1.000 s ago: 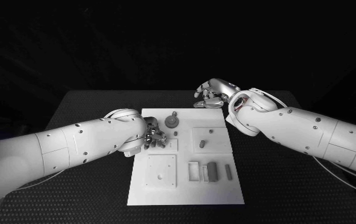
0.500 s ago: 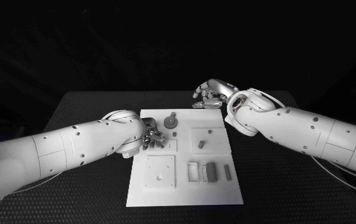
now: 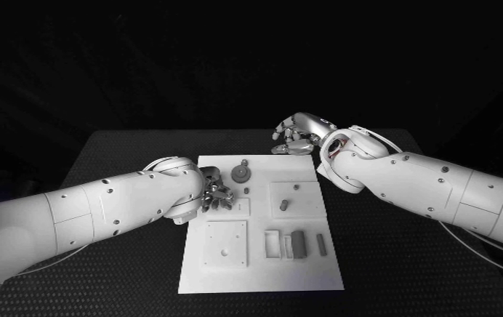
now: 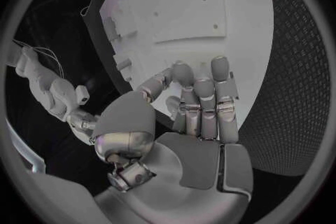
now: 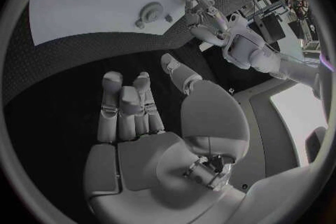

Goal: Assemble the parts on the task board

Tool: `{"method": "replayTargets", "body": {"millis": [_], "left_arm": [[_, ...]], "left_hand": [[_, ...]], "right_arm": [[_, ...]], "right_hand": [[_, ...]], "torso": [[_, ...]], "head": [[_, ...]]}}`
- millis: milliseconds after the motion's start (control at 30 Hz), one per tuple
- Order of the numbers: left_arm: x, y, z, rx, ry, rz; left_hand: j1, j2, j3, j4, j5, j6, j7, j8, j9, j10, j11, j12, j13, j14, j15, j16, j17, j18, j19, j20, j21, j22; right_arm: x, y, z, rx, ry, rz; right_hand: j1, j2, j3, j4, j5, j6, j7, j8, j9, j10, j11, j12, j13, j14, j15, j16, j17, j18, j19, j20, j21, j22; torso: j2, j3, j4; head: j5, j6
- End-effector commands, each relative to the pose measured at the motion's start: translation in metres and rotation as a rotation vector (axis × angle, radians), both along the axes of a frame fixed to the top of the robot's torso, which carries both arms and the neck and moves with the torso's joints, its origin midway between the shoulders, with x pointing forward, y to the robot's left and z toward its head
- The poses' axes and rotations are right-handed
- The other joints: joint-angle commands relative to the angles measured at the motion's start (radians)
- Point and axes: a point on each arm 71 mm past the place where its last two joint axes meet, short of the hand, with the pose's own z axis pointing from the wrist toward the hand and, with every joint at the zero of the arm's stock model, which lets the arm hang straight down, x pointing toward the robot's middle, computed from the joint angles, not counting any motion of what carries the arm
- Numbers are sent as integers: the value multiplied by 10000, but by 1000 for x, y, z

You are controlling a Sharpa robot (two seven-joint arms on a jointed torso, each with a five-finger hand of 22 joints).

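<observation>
Left hand point(image 3: 218, 190), fingers curled together and holding nothing, rests at the task board's point(image 3: 262, 266) left edge; right hand point(image 3: 299, 132), fingers loosely apart and empty, hovers beyond its far right corner.

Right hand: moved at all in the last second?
No. The right hand hangs curled past the far edge of the task board, in the same spot relative to that edge in the head view.

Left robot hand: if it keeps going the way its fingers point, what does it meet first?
Probably the small white slotted plate: the left robot hand has its fingertips over it; height above it is unclear.
</observation>
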Motion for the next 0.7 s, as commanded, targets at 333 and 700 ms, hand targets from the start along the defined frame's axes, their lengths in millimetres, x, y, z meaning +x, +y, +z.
{"method": "replayTargets", "body": {"millis": [333, 700], "left_arm": [[0, -3, 0, -67, -132, -190], [-1, -3, -1, -27, -77, -213]], "left_hand": [[63, 147, 86, -49, -27, 1339, -945, 37, 1479, -241, -260, 75, -23, -97, -168, 69, -27, -136, 175, -179, 31, 76], [58, 150, 90, -51, -38, 1335, -944, 38, 1487, -244, -259, 82, -33, -99, -169, 76, -43, -135, 175, -178, 28, 81]], "right_arm": [[0, 2, 0, -16, 98, 142], [0, 3, -1, -12, 121, 162]], "right_hand": [[35, 61, -30, 38, 2, -55, 102, -33, -18, -99, 2, 24, -19, -39, 28, -48, -18, 143, -10, -69, -53, 64], [28, 62, -35, 45, 2, -55, 102, -34, -20, -100, 2, 27, -23, -42, 28, -48, -20, 143, -12, -67, -56, 65]], "torso": [[1, 1, 2], [1, 2, 3]], "head": [[8, -9], [-4, -13]]}}
